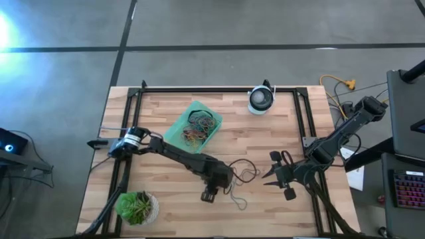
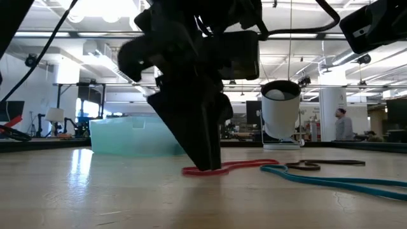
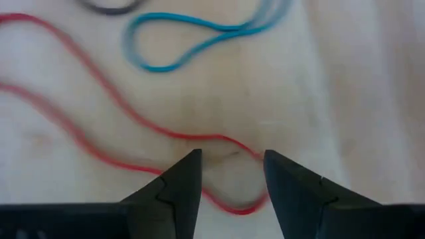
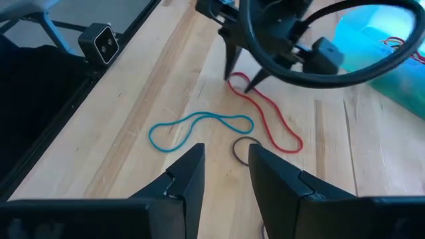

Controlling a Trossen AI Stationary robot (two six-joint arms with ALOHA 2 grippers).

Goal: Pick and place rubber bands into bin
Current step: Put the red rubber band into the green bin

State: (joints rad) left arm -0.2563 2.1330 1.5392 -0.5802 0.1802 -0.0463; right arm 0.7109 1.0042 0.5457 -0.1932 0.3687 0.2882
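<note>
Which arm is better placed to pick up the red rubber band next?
Left. The left tool stands open at the table with its tips straddling one end of the red rubber band. The right tool hangs back near the table's right side, away from it.

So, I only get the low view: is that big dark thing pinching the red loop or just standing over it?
Observer: Not pinching. The left wrist view shows the left end effector open, its fingers straddling the end of the red rubber band.
Operator: Is anything in that teal box?
Observer: Yes. From above, the bin holds a tangle of rubber bands.
Operator: And the other arm?
Observer: The right end effector hangs open and empty, off to the right of that red band.
</note>
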